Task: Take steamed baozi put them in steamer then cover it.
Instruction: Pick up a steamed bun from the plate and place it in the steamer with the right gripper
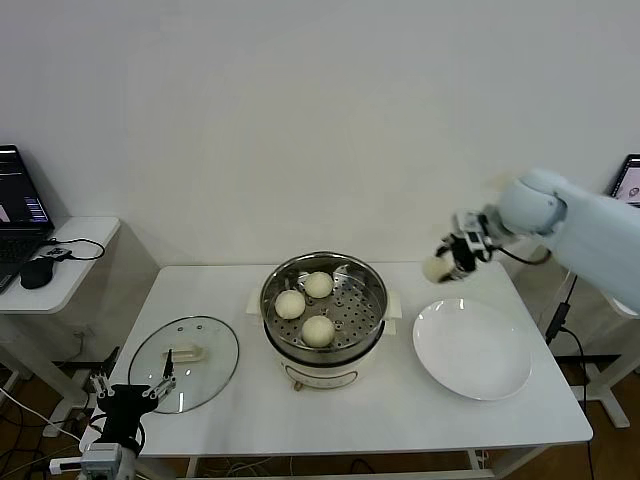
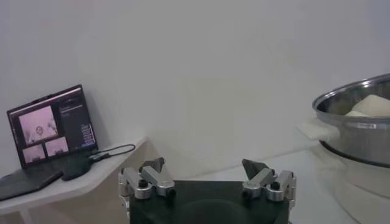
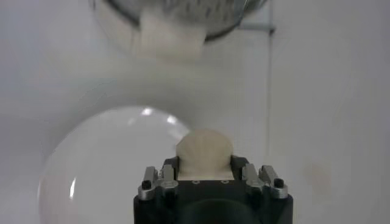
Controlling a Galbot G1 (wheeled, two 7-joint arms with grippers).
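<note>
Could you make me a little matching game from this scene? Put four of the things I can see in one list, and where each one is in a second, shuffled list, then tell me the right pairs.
Things:
1. glass lid
2. white plate
3. fourth bun
4. three buns

Places:
A. in the right gripper, above the table beyond the plate
B. inside the steamer
C. flat on the table, left of the steamer, by the left gripper
D. on the table, right of the steamer, bare

Pairs: 1-C, 2-D, 3-A, 4-B
</note>
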